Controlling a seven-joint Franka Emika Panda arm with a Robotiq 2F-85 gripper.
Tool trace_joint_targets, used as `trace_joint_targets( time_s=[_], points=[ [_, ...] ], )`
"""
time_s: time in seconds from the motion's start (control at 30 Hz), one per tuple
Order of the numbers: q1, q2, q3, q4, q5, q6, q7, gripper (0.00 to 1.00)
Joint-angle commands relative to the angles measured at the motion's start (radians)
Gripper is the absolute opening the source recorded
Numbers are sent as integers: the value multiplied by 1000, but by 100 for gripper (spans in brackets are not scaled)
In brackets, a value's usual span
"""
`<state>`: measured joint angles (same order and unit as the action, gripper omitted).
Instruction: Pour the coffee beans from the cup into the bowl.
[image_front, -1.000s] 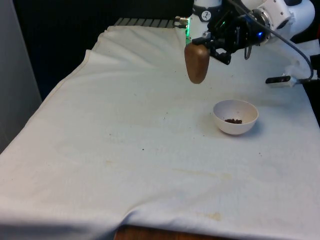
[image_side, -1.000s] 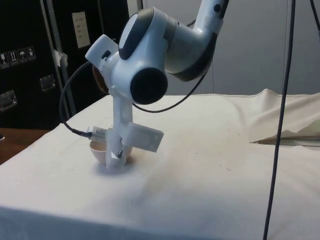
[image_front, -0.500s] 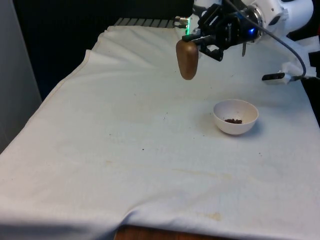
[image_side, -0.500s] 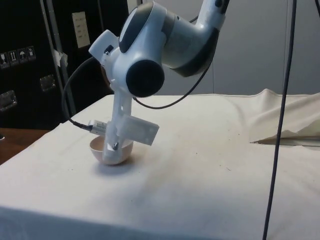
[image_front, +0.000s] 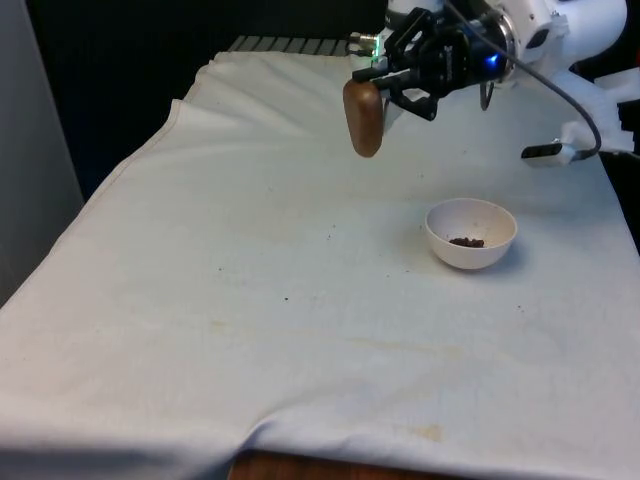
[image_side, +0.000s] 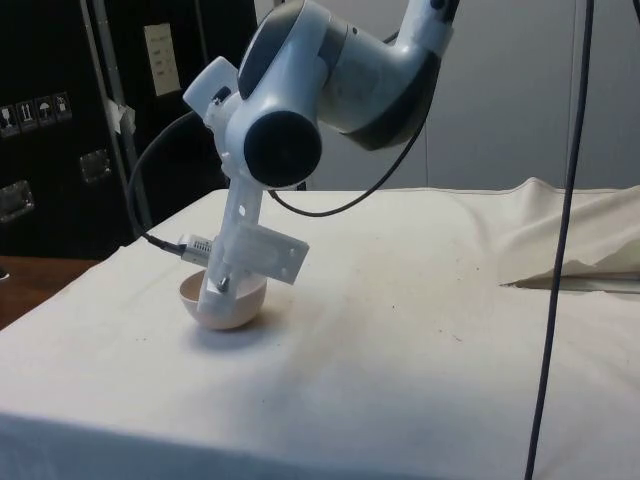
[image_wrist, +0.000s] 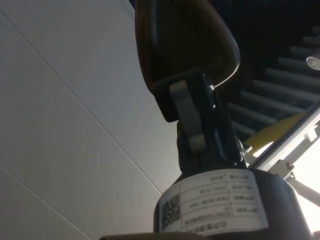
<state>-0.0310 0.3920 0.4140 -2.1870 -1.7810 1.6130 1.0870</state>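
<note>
**Claw gripping the brown cup above the counter, beans lying in the bowl**

In the front view, the claw (image_front: 385, 88) is hanging in the air over the far part of the counter (image_front: 250, 300), and it is clamping a brown cup (image_front: 363, 117) by its upper end. The cup is hanging clear of the white cloth, its rounded end pointing down. The white bowl (image_front: 471, 233) is sitting on the cloth nearer the camera and toward the front view's right of the cup, well apart from it. A small heap of dark coffee beans (image_front: 466, 241) is lying in the bottom of the bowl. A few dark specks are lying on the cloth near its middle.

In the side view, the white arm (image_side: 320, 70) is leaning over the counter (image_side: 400, 330) and is covering the claw and the cup. The bowl (image_side: 225, 305) is resting on the cloth below the arm, partly hidden by a white bracket on it.

In the wrist view, one dark finger (image_wrist: 187, 107) is pressing against the wall of the brown cup (image_wrist: 180, 40), which is looming close to the camera. A pale flat surface is lying behind the cup.
</note>
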Motion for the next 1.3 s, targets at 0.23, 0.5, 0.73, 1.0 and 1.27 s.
trace_joint_targets(
  time_s=[0.23, 0.5, 0.73, 1.0, 1.27],
  points=[
    [-8, -12, -1, -2, 52, 18, 3, 0],
    [-9, -21, -6, -2, 107, 18, 4, 0],
    [-9, -28, -11, -1, 149, 18, 4, 0],
    [-9, -34, -17, 1, 194, 16, 4, 0],
    [-9, -38, -20, 5, 241, 14, 5, 0]
  ],
)
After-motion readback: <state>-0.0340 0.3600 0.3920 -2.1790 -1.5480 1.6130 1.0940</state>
